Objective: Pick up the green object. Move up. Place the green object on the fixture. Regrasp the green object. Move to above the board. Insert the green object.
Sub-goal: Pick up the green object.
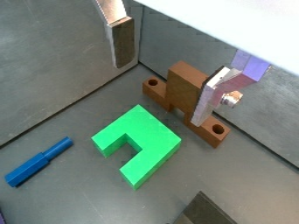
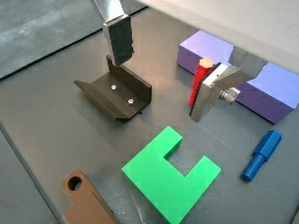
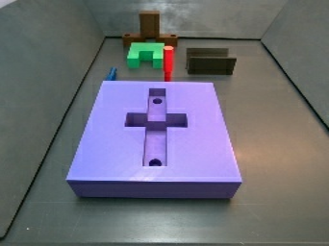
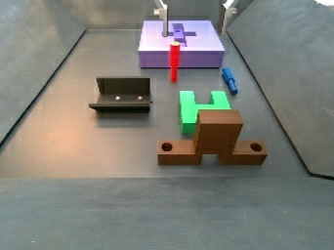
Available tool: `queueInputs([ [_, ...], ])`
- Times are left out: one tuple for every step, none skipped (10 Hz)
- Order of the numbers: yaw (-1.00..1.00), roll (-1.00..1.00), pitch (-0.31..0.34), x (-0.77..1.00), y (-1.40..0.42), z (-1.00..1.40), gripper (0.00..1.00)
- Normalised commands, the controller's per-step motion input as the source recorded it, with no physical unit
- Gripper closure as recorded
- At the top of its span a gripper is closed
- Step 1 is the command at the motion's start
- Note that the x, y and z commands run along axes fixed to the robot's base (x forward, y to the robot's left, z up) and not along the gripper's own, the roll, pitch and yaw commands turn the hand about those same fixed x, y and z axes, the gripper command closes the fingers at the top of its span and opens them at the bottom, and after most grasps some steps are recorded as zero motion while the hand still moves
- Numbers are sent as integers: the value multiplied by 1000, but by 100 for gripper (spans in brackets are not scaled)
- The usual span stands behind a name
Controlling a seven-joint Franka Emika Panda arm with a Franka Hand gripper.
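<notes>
The green object (image 1: 138, 144) is a bright green U-shaped block lying flat on the grey floor; it also shows in a wrist view (image 2: 170, 171) and in both side views (image 3: 145, 53) (image 4: 202, 105). My gripper (image 1: 160, 92) is open and empty, well above the floor, with the green object off to one side and apart from the fingers (image 2: 121, 39). Only its fingertips show at the frame's top edge in a side view (image 4: 196, 8). The fixture (image 2: 117, 94) (image 4: 121, 95) stands beside the green object. The purple board (image 3: 157, 135) (image 2: 239, 74) lies further off.
A brown wooden stand (image 1: 187, 96) (image 4: 216, 139) stands close to the green object. A thin red peg (image 2: 198, 83) (image 4: 175, 61) stands upright by the board. A blue peg (image 1: 35, 162) (image 4: 229, 80) lies on the floor. Grey walls (image 3: 52, 115) enclose the floor.
</notes>
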Motion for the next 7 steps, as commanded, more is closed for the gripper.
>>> queueInputs([
  [0,-63,-26,0,0,-151,0],
  [-54,-97,0,0,0,-74,0],
  [0,-109,-43,0,0,-206,0],
  [-223,-140,-100,409,-140,-789,0],
  [-237,-66,-106,349,-123,-926,0],
  [-83,0,-111,183,-263,-1000,0],
  [0,0,-46,126,-163,-1000,0],
])
